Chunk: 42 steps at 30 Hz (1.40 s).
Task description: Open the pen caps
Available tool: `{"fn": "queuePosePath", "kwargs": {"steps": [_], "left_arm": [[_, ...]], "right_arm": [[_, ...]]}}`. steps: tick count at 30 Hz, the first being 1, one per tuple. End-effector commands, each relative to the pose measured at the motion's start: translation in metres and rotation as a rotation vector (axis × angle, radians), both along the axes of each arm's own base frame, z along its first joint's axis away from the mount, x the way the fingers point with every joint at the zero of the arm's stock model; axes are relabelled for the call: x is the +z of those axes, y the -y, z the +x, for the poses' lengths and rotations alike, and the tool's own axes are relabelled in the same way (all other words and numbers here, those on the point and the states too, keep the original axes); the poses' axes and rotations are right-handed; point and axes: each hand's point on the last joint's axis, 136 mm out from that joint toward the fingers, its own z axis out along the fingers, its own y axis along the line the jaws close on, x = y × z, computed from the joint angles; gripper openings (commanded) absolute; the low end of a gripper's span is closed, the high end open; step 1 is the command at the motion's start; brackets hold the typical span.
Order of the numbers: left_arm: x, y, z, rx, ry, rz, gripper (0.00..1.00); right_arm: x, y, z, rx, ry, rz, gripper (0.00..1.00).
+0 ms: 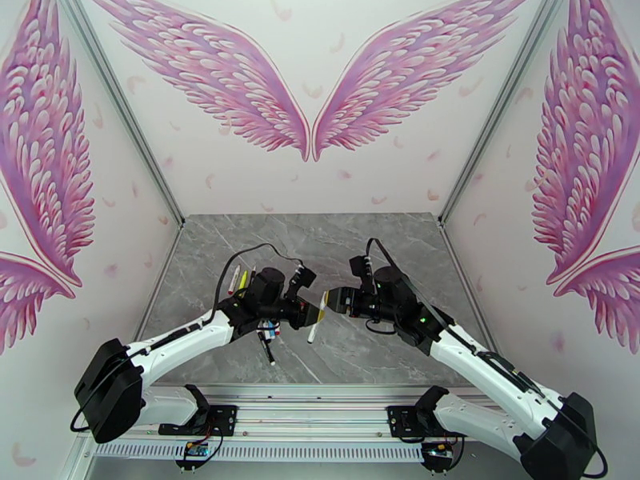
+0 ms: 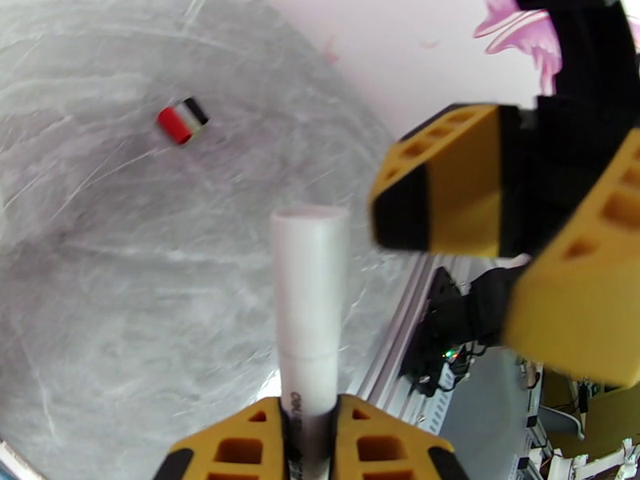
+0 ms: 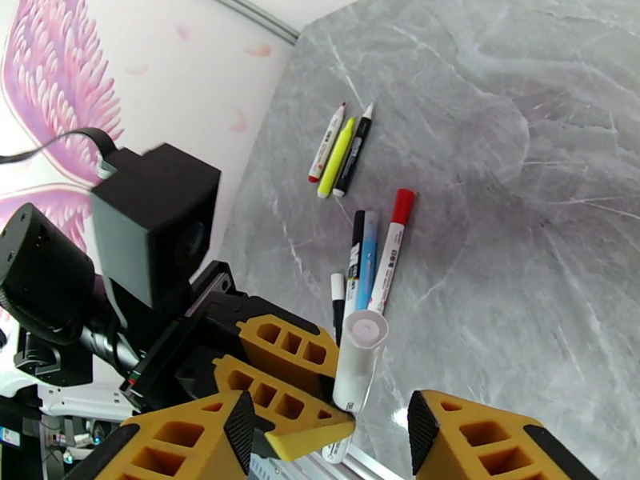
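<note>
My left gripper [image 2: 308, 442] is shut on a white pen [image 2: 309, 314], which points up and away from it above the table. The pen's flat white end [image 3: 364, 328] stands just beyond my right gripper [image 3: 328, 430], which is open with its yellow fingers [image 2: 448, 194] spread beside that end and not touching it. In the top view the two grippers, left [image 1: 314, 314] and right [image 1: 330, 301], meet at mid-table with the white pen [image 1: 315, 326] between them. Small red, pale and black caps lie loose on the grey table.
Three pens, one a yellow highlighter [image 3: 336, 158], lie together near the left wall. Several more, among them a red-capped pen [image 3: 390, 250] and a blue pen [image 3: 367, 262], lie below the left arm. The table's front rail [image 1: 320, 394] runs close by.
</note>
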Motion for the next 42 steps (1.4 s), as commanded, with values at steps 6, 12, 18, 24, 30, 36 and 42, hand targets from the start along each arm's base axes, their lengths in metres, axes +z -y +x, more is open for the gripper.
{"fn": "queuePosePath", "kwargs": {"steps": [6, 12, 18, 24, 30, 36, 42], "left_arm": [[0.021, 0.014, -0.008, -0.059, 0.028, -0.079, 0.14], [0.016, 0.019, -0.014, -0.074, 0.029, -0.059, 0.14], [0.016, 0.022, -0.016, -0.086, 0.032, -0.060, 0.14], [0.017, 0.023, -0.015, -0.083, 0.040, -0.057, 0.14], [0.017, 0.024, -0.017, -0.084, 0.038, -0.067, 0.21], [0.007, 0.029, -0.027, -0.110, 0.028, -0.061, 0.40], [0.002, 0.026, -0.025, -0.082, 0.035, -0.048, 0.28]], "right_arm": [[0.014, -0.003, 0.006, 0.006, 0.023, 0.034, 0.51], [0.013, -0.006, 0.009, 0.013, 0.017, 0.041, 0.42], [0.012, -0.009, 0.009, 0.024, 0.008, 0.055, 0.33], [0.011, -0.010, 0.008, 0.029, -0.001, 0.060, 0.24], [0.013, -0.009, 0.010, 0.018, -0.001, 0.066, 0.16], [0.025, -0.008, 0.012, 0.010, 0.003, 0.094, 0.15], [0.026, -0.004, 0.012, -0.003, -0.003, 0.088, 0.15]]}}
